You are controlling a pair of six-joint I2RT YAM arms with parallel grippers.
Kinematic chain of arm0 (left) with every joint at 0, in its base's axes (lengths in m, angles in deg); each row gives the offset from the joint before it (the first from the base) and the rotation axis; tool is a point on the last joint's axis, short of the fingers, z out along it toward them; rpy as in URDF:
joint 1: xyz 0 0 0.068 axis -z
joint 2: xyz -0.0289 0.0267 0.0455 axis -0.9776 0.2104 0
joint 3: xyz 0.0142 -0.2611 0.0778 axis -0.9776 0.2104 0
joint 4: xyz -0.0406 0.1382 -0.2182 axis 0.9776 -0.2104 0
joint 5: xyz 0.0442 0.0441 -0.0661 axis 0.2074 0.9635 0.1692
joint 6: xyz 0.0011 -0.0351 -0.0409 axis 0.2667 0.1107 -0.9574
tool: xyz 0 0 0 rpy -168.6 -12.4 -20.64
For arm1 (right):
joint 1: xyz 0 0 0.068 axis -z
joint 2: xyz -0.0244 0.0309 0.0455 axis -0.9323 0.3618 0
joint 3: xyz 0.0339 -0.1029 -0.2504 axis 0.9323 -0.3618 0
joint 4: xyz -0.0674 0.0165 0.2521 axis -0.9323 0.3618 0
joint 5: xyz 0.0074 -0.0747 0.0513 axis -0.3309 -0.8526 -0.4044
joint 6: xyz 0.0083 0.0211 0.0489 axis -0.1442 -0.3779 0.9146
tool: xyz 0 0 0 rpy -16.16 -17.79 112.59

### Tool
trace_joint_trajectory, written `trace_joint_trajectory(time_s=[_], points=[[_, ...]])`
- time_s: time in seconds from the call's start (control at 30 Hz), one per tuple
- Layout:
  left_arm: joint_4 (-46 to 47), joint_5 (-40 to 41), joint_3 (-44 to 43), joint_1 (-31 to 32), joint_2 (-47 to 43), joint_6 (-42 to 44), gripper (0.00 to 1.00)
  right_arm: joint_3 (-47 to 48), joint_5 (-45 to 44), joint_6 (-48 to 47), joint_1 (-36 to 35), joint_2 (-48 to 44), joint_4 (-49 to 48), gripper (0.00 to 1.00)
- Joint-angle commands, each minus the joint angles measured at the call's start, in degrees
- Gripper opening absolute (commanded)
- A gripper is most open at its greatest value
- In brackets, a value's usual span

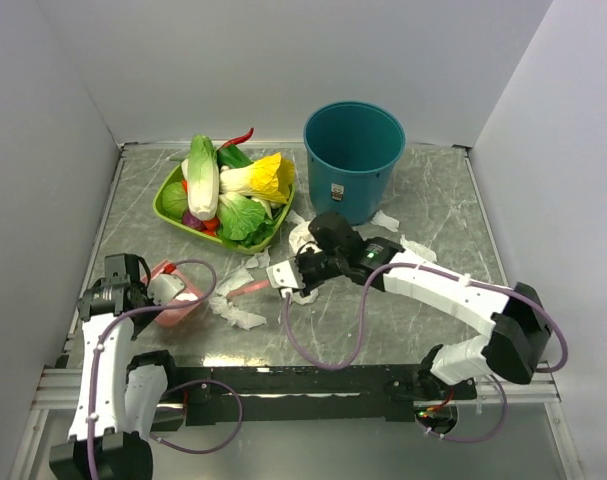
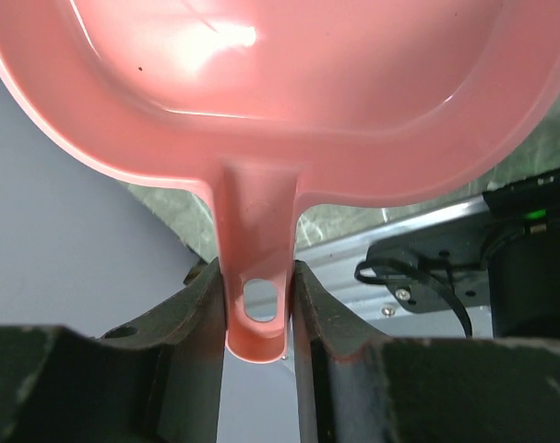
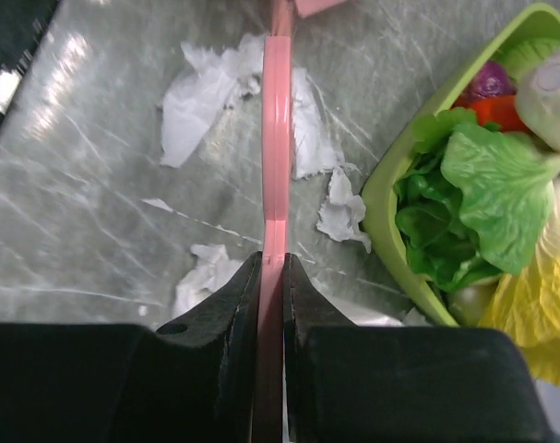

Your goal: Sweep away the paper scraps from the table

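Note:
My left gripper [image 1: 151, 291] [image 2: 255, 275] is shut on the handle of a pink dustpan [image 1: 180, 305] [image 2: 307, 101] at the table's [image 1: 383, 320] left side. From the middle, my right gripper [image 1: 289, 276] [image 3: 272, 263] points left, shut on a thin pink brush handle [image 1: 246, 289] [image 3: 276, 138]. Several white paper scraps lie on the table: one [image 1: 239, 318] just right of the dustpan, one [image 1: 235, 279] above the handle, others [image 1: 386, 220] near the bucket. In the right wrist view, scraps [image 3: 201, 92] lie either side of the handle, with another scrap [image 3: 344, 210] beside the tray.
A green tray [image 1: 171, 206] [image 3: 399, 221] of vegetables stands at the back left, close to the brush. A teal bucket [image 1: 353, 155] stands at the back centre. Grey walls enclose the table on three sides.

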Motion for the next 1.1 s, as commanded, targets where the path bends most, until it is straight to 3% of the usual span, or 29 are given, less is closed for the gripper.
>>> trace_joint_trajectory(time_s=[0.0, 0.13, 0.37, 0.5, 0.67, 0.83, 1.07], points=[[-4.99, 1.99, -0.24, -0.31, -3.31, 0.26, 0.01, -2.55, -0.85, -10.96, -0.04, 3.23, -10.97, 0.0], [-6.58, 1.55, -0.85, -0.22, -4.02, -0.7, 0.01, -4.05, -2.61, -12.37, -0.04, 6.48, -18.78, 0.0], [-5.53, 1.37, -1.73, -0.22, -2.62, -0.71, 0.01, -2.03, -8.14, -11.23, -0.04, 13.51, -22.48, 0.0], [-4.39, 0.85, -2.7, -0.23, -0.42, -0.79, 0.01, -3.43, -18.22, -11.14, -2.32, 14.75, -24.25, 0.0], [-1.93, -0.47, -2.79, -0.22, 3.09, -0.53, 0.01, -2.82, -19.05, -8.6, -4.87, 13.26, -15.47, 0.0], [0.79, -1.96, -2.79, -0.23, 6.35, 0.61, 0.01, -1.41, -15.27, -6.14, -5.66, 8.52, 1.13, 0.0], [5.81, -2.49, -2.18, -0.31, 12.32, 2.81, 0.01, -4.57, -14.48, -3.31, -3.47, -0.79, 17.22, 0.0]])
